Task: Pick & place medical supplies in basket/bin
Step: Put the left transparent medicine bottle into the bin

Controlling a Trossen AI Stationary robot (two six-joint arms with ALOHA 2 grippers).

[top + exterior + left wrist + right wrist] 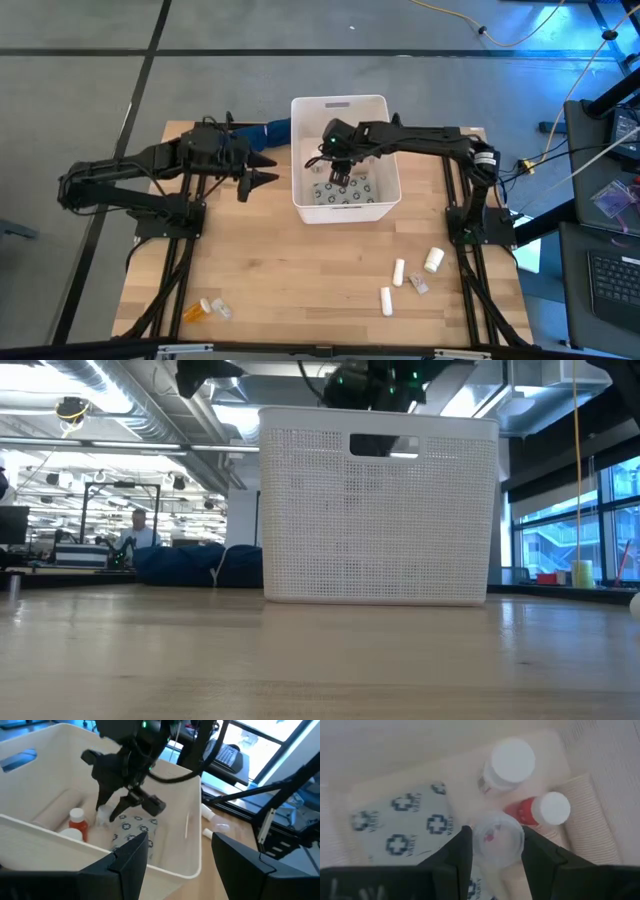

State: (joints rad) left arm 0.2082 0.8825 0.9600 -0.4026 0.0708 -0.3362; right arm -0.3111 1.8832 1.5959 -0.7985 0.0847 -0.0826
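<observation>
A light, rigid, slippery clear pill bottle (497,839) is clamped across its sides by the right end effector (495,845) inside the white basket (378,105).

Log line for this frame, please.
right pincer: over tub, shut on clear vial | left pincer: open, waiting beside tub | table: white tubes, orange bottle remain

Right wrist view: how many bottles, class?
3: a white bottle and a red bottle in the tub, a clear bottle held by the right gripper. Others may be hidden.
</observation>
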